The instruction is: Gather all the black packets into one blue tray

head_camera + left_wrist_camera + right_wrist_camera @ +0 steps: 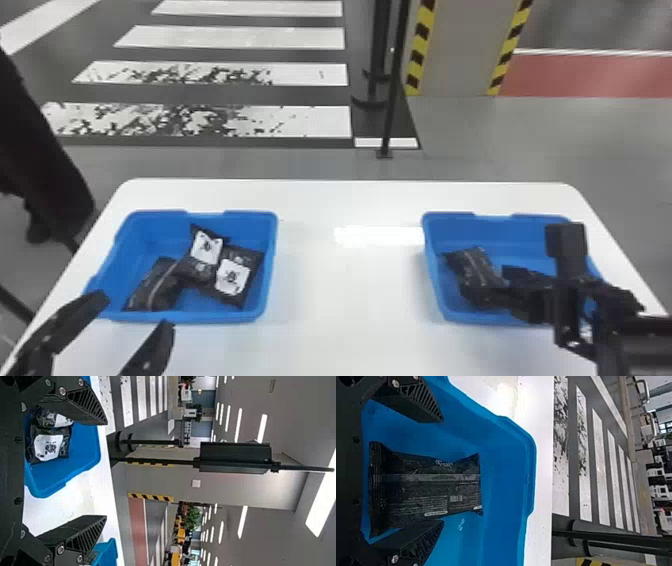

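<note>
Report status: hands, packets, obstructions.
Left hand open by left tray, three packets inside. Right hand open over packet in right tray. No obstruction seen.

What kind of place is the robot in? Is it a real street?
It looks like a big indoor hall, maybe a workshop or testing space, not a real street. Long ceiling lights show it's inside. The floor has white crossing stripes, and a pillar has yellow-and-black edges.
</note>
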